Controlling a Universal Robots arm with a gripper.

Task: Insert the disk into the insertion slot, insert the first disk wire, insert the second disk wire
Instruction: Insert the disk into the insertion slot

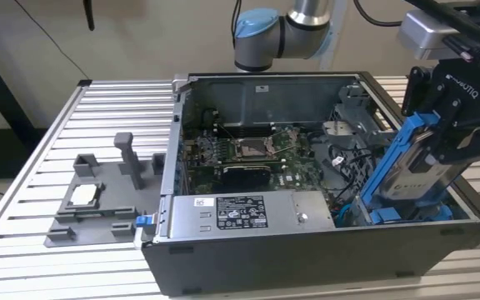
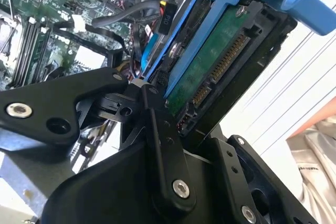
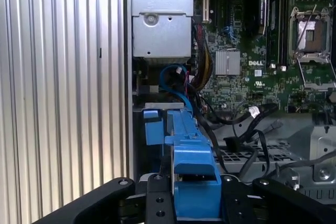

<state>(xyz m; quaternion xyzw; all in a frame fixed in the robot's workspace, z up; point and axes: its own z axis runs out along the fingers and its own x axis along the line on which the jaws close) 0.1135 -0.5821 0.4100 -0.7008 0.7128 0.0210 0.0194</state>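
Observation:
My gripper (image 1: pixel 450 134) is shut on the disk (image 1: pixel 415 169), a silver-grey drive in a bright blue carrier. The disk is tilted, its lower end down at the insertion slot (image 1: pixel 390 215) in the front corner of the open computer case on the exterior view's right. The second wrist view shows the disk's green circuit board and connector edge (image 2: pixel 210 64) between my black fingers (image 2: pixel 131 85). In the first wrist view the blue carrier (image 3: pixel 191 163) runs from my gripper (image 3: pixel 191 195) toward the blue-edged slot (image 3: pixel 153 127). Loose black cables (image 3: pixel 247 116) lie beside the bay; I cannot tell which are the disk wires.
The case (image 1: pixel 307 262) stands on a slatted aluminium table (image 1: pixel 73 125). Inside it are the motherboard (image 1: pixel 249 153) and a silver power supply (image 1: pixel 240 212). On the exterior view's left sits a grey plastic fixture (image 1: pixel 98 215) with upright posts and a small square chip (image 1: pixel 85 195).

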